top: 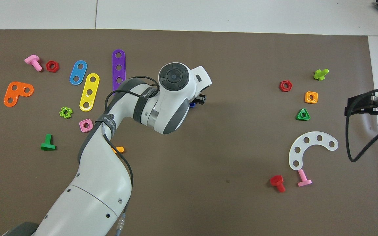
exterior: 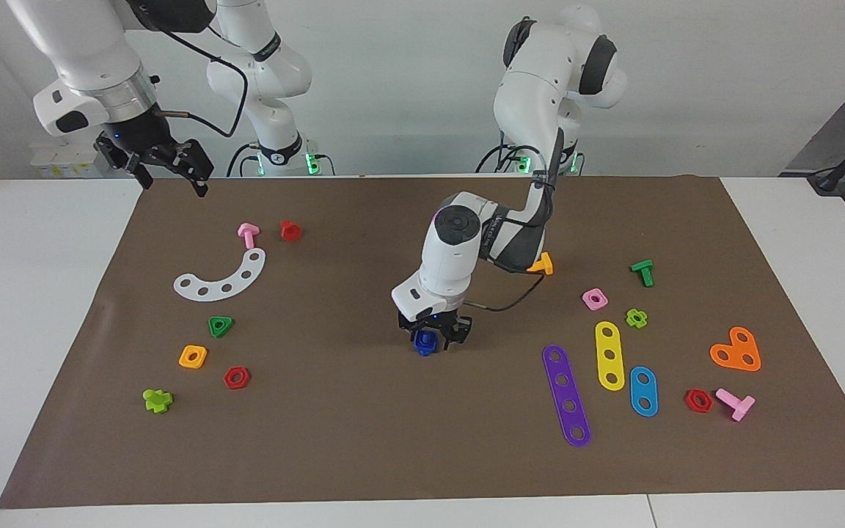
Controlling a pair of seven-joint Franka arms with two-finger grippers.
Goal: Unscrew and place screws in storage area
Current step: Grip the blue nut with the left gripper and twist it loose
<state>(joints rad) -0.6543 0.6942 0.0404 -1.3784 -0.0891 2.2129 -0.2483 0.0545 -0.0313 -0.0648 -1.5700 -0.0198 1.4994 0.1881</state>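
white arms (exterior: 452,257), dark grey joints — black cables, black tools

I can read nothing for certain; the white lettering on my left arm's black band (top: 144,94) stays illegible.

A broad stretch of bare brown paper mat (exterior: 364,440) lies open across the middle of the tabletop, from the small dark-blue plastic bolt (exterior: 425,343) to the cluster of a green triangular nut (exterior: 220,325), an orange square nut (exterior: 193,356) and a red hexagonal nut (exterior: 236,378). Low over the bolt the left gripper (exterior: 433,336) and its white arm block that spot. The right gripper (exterior: 166,165) hangs over the mat's edge at its own end. Toward the left arm's end, a purple perforated strip (exterior: 566,395) crowds the mat.
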